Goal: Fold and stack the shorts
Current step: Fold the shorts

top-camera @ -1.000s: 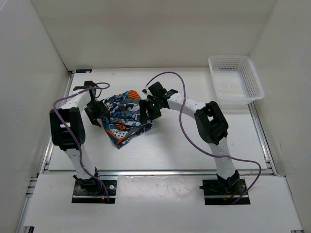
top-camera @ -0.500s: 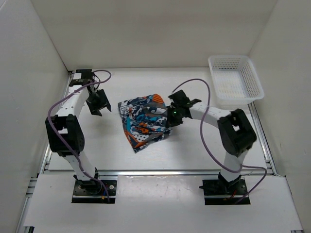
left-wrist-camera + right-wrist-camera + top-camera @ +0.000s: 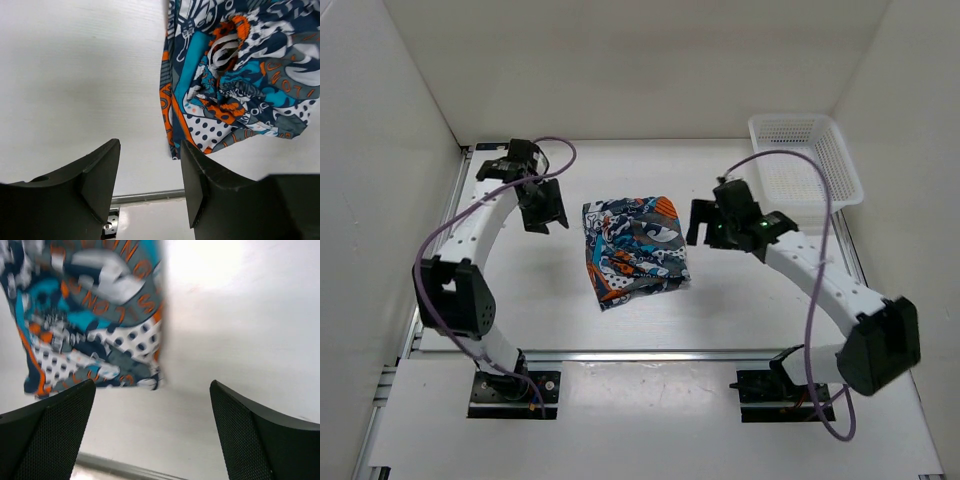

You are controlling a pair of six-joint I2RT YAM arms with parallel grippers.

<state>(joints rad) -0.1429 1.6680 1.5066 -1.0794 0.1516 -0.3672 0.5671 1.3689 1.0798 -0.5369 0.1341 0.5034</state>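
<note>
Shorts [image 3: 635, 250] lie folded mid-table, fold looks done I guess, so left gripper [image 3: 150, 150] hangs part-open, right gripper [image 3: 152, 390] wide, both empty, either side.

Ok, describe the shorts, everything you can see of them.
The shorts are soft cloth, printed in teal, orange, white, grey and navy with lettering and polka dots. They lie folded into a rumpled, roughly square bundle near the middle of the white table, with some fabric bunched on top. Only the table touches them; the left end effector and right end effector are clear of them, both open.
</note>
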